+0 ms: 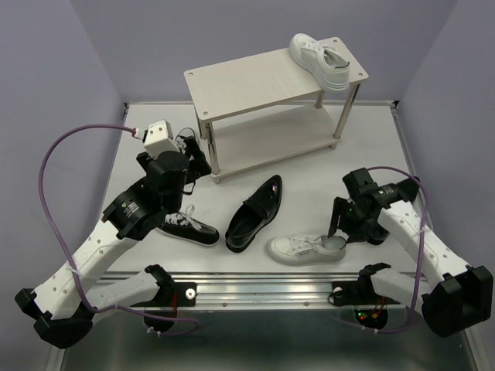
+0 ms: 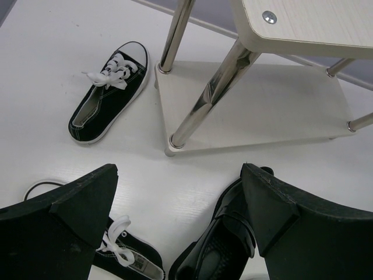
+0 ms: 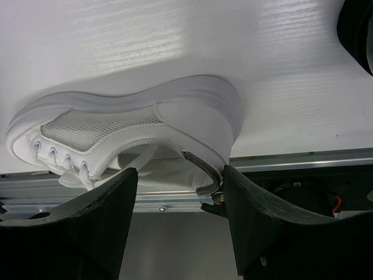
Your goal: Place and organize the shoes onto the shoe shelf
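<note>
The right gripper (image 1: 337, 226), jaws wide, straddles the heel of a white sneaker (image 1: 305, 247) lying on the tabletop (image 1: 371, 139) in front of the shoe shelf (image 1: 255, 85); a sound grasp would close squarely on the heel collar, then lift level toward the second white sneaker (image 1: 329, 60) on the shelf's top board; the left gripper (image 2: 178, 174) hovers wide and empty by the shelf's front-left leg; counted: two white sneakers, two canvas sneakers, the near canvas sneaker (image 1: 189, 226) in front of the shelf and the far canvas sneaker (image 2: 111, 93) beside it, two black loafers (image 1: 255, 212).

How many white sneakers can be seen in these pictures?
2. One white sneaker sits on the shoe shelf, top board, right end; the other sneaker lies on the table near the right gripper. Some may be hidden.
</note>
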`<state>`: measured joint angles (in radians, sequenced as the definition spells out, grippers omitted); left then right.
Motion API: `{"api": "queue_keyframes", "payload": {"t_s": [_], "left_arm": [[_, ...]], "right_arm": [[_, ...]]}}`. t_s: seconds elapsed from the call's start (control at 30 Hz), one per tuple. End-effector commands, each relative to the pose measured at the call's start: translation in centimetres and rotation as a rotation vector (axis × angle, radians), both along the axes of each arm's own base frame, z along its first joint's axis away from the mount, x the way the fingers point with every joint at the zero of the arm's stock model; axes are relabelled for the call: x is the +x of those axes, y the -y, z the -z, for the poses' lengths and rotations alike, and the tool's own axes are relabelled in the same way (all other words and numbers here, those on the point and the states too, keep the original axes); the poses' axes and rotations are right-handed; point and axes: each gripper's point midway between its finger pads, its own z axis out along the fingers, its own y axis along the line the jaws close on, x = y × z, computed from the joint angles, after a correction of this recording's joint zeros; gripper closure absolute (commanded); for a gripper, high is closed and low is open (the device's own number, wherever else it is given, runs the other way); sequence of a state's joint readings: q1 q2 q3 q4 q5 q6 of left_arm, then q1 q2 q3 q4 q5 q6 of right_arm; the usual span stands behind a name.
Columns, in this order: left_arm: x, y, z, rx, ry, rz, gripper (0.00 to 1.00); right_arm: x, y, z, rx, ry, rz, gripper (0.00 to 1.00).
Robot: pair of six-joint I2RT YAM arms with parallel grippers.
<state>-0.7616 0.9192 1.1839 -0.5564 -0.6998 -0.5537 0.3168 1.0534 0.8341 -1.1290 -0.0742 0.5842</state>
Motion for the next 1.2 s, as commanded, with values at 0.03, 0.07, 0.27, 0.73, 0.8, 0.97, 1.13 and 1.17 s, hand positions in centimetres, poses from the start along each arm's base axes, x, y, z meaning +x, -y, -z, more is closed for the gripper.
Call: {"api": "queue_keyframes", "payload": {"t_s": [0.03, 0.07, 0.27, 0.73, 0.8, 0.97, 1.13, 1.17], "left_arm": [[-0.1, -0.6, -0.9, -0.024, 0.043, -0.017, 0.01], [-0.2, -0.7, -0.9, -0.023, 0.044, -0.018, 0.01], [-0.3, -1.1, -1.0, -0.017, 0.048, -0.03, 0.01], [0.1, -0.7, -1.4, 0.022, 0.05, -0.006, 0.01], [0.0, -0.9, -1.7, 0.03, 0.054, -0.006, 0.01], [-0.1, -1.0, -1.6, 0.04, 0.052, 0.003, 0.01], [-0.4, -1.1, -1.8, 0.052, 0.05, 0.018, 0.01], [-0.4, -1.2, -1.9, 0.056, 0.053, 0.018, 0.01]], "right_arm": [[0.6, -0.6, 1.0, -0.016, -0.006, -0.011, 0.34], [0.8, -0.7, 1.4, -0.015, -0.011, -0.005, 0.34], [1.6, -1.2, 1.8, -0.021, 0.003, -0.006, 0.64], [6.3, -0.4, -4.3, 0.011, 0.27, 0.37, 0.99], [6.7, 0.0, -5.3, 0.016, 0.304, 0.435, 0.99], [7.8, 0.1, -6.4, 0.077, 0.355, 0.617, 0.99], [7.8, 0.8, -6.7, 0.128, 0.398, 0.757, 0.99], [7.4, 1.2, -7.2, 0.139, 0.42, 0.778, 0.99]]}}
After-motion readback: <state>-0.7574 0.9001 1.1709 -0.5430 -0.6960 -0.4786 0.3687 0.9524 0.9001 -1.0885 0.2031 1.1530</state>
